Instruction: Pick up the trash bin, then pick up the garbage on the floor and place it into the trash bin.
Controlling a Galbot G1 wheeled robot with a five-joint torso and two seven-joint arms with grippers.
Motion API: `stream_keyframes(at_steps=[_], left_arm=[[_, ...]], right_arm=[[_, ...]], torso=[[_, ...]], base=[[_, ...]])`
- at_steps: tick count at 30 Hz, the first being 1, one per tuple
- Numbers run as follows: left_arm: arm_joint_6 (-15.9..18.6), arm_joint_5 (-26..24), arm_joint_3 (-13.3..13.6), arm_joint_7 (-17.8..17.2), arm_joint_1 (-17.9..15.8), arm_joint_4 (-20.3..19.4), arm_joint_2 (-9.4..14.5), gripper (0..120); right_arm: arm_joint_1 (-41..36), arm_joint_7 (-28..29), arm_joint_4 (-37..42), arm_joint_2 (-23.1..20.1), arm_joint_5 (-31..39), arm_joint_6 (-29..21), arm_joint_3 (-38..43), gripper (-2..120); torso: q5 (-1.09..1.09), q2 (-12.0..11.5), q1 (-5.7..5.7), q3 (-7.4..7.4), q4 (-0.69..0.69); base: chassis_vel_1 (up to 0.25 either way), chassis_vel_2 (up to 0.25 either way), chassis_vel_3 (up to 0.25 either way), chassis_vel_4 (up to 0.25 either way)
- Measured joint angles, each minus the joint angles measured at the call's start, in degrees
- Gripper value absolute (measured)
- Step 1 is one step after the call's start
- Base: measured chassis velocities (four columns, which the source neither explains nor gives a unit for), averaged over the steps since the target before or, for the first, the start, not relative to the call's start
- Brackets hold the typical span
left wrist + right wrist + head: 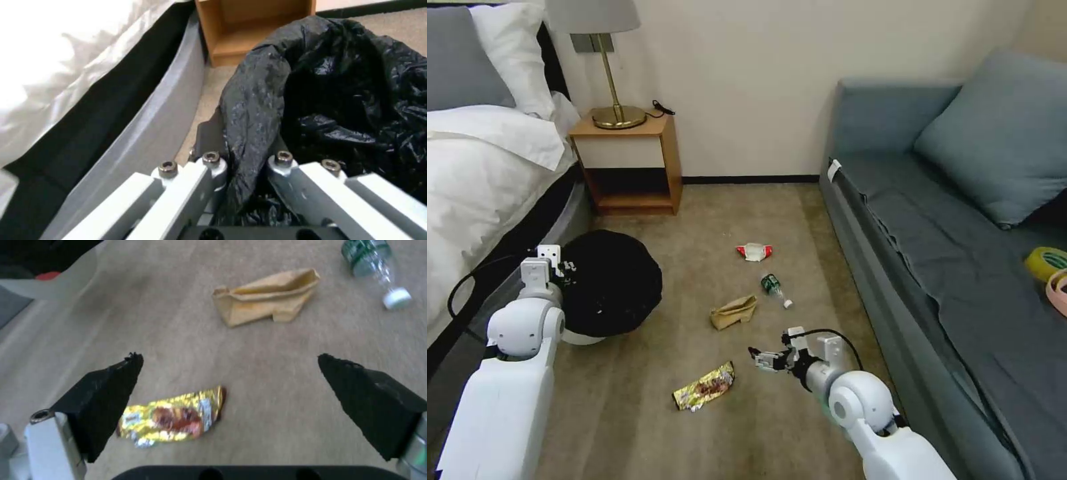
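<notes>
Below the spread right claw [229, 360] lies the yellow-gold wrapper [171, 416]

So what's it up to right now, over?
Left gripper clamped on the trash bin rim. Right gripper open above the carpet, near the gold wrapper. Paper bag, bottle, red packet on floor. Path clear.

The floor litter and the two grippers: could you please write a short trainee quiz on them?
1. True or false: the left gripper is clamped on the bagged rim of the trash bin.
2. How many litter pieces lie on the carpet?
3. Which piece lies nearest the open right gripper? A. gold wrapper B. bottle C. red-and-white packet

Key: 1 true; 2 four, counting the brown paper bag; 3 A.
</notes>
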Motion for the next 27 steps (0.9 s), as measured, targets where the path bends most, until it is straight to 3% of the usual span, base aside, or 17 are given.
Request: stream_keyframes(at_steps=[5,17,27], left_arm=[[-0.07,0.30,0.00,-0.01,0.00,0.00,-0.28,5],[-0.45,1.50,0.11,-0.17,-0.30,0.05,-0.96,5],[-1.66,2.51,0.00,0.21,0.14,0.29,-1.47,5]], right_arm=[[1.75,-0.37,-1.57,-0.44,-0.15,0.00,-2.11,100],[11.82,-4.97,-11.19,-4.03,-1.22,1.34,-16.95,100],[19.63,-10.49,-22.56,-0.14,-5.88,3.99,-25.71,100]], torso=[[0.00,0.00,0.00,0.00,0.00],[0.00,0.00,0.00,0.00,0.00],[-0.01,0.00,0.00,0.00,0.00]], base=[[-0.123,0.143,0.135,-0.150],[-0.068,0.057,0.063,-0.052],[0.000,0.000,0.000,0.000]])
